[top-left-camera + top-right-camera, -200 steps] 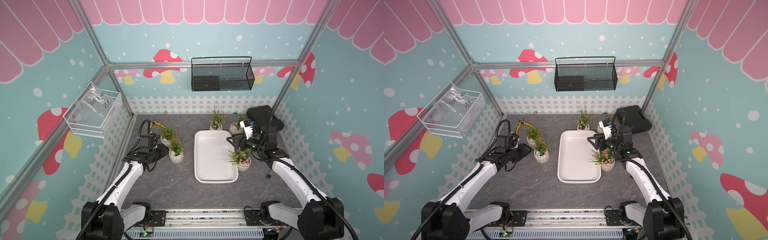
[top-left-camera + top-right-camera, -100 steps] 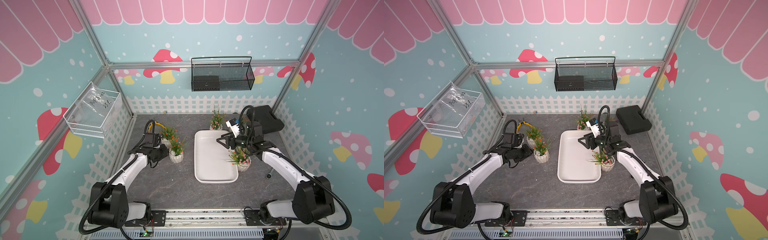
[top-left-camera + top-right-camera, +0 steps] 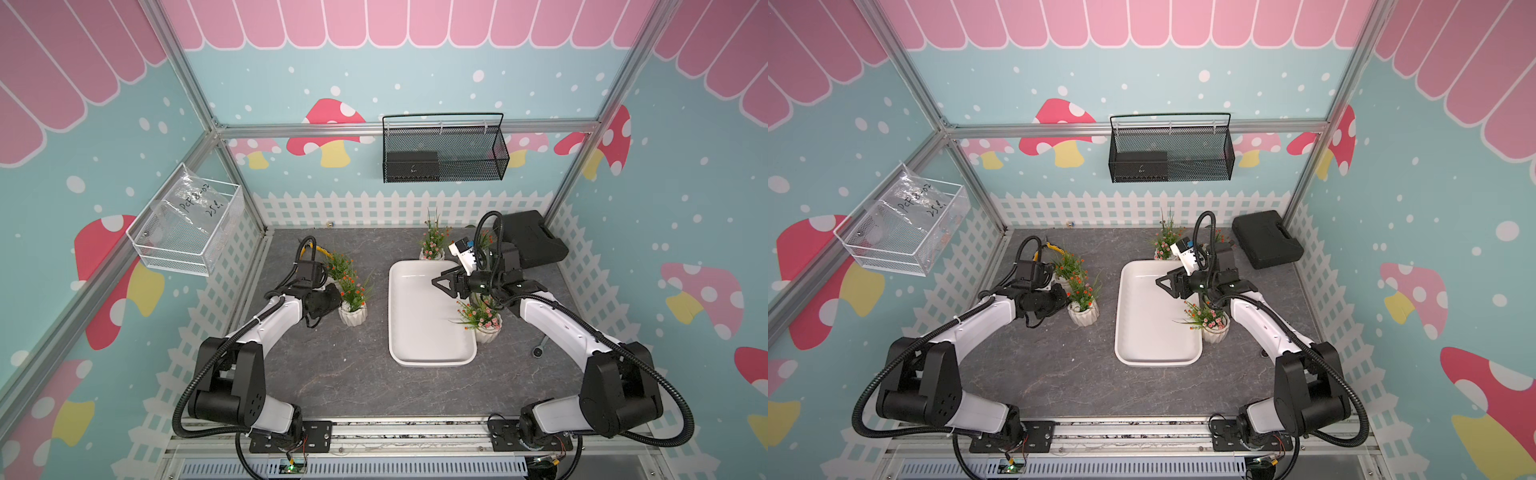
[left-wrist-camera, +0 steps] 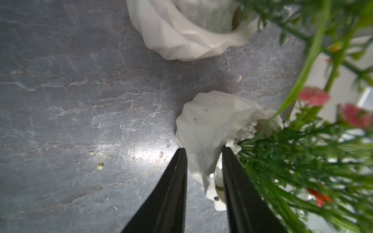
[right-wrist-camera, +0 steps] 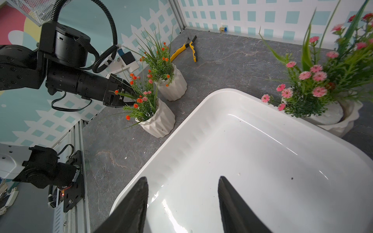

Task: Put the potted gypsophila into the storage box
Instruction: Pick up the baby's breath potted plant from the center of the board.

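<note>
While the storage box [image 3: 415, 332] beneath my right gripper [image 5: 182, 178], jaws wide and empty, holds nothing yet, my left gripper [image 4: 203, 148] is still closing about the rim of one potted gypsophila [image 4: 207, 121]; the others I see wait outside.

Your storage box [image 3: 430, 332] is smooth, glossy white, plastic by the look. The potted gypsophila [image 3: 353, 316] sits in matt ribbed white pots, foliage plasticky. Tabletop [image 3: 332, 374] is grey stone-look with a dull sheen. Basket [image 3: 469, 153], upper middle in both top views, is black wire mesh.
</note>
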{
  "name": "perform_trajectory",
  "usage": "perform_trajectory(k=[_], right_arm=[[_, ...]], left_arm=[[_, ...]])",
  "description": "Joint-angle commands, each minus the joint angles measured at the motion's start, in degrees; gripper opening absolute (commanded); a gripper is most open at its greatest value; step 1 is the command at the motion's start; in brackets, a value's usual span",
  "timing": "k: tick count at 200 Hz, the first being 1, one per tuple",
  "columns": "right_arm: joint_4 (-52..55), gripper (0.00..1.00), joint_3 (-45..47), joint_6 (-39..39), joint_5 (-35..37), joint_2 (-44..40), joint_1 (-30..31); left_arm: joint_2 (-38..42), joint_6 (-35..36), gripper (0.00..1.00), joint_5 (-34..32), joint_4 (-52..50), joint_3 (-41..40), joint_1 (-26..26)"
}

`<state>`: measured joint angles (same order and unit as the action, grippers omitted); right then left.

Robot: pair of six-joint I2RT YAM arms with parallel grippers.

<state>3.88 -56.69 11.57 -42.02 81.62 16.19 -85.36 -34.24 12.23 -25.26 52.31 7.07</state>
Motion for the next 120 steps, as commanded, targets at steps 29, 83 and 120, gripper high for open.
perform_trajectory(k=[29, 83, 120], right_arm=[[0.16, 0.58, -0.57, -1.58, -0.69, 0.73, 0.25], [0.16, 0.58, -0.71, -1.61, -1.39, 1.2, 0.25], [0.17, 0.58, -0.62, -1.73, -1.05, 1.04, 0.26]], left_arm=[[-3.03, 1.28, 0.3, -2.2, 0.11, 1.47, 0.31], [-4.77, 1.81, 0.24, -1.68, 0.12, 1.83, 0.55], [-4.2, 2.47, 0.17, -1.53, 0.12, 1.65, 0.65]])
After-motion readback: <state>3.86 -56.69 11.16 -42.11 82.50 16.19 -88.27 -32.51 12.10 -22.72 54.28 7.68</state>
